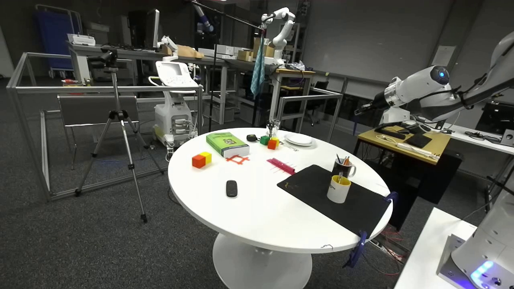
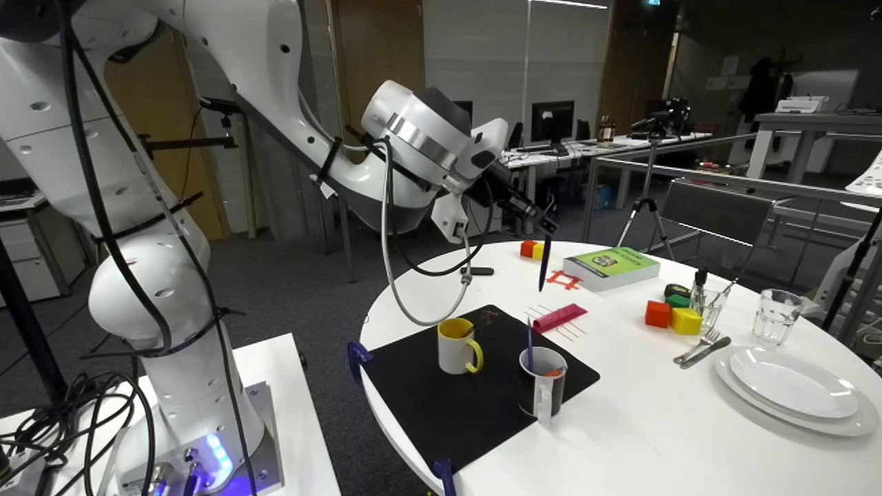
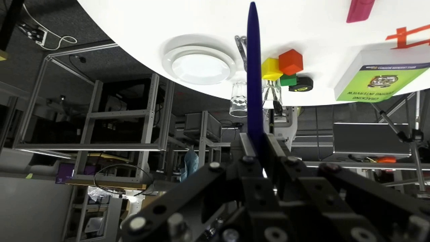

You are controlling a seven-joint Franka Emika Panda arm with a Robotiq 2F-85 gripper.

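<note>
My gripper (image 2: 546,225) is shut on a long dark blue pen-like stick (image 2: 544,265) and holds it in the air over the round white table, pointing down. In the wrist view the gripper (image 3: 258,136) pinches the stick (image 3: 254,67) by one end; this picture stands upside down. The gripper (image 1: 358,111) also shows in an exterior view at the right. Below are a pink holder (image 2: 559,317) on the table and a black mat (image 2: 427,393). On the mat stand a white mug with yellow inside (image 2: 453,353) and a dark mug (image 2: 530,394) with pens in it.
A green book (image 1: 227,145), red and yellow cubes (image 1: 198,161), a black remote-like object (image 1: 231,188) and red tape (image 1: 237,159) lie on the table (image 1: 257,216). White plates (image 2: 792,386), cutlery (image 2: 701,349), glasses (image 2: 776,317) and more cubes (image 2: 658,314) stand towards another edge. Blue clamps (image 1: 357,249) grip the rim.
</note>
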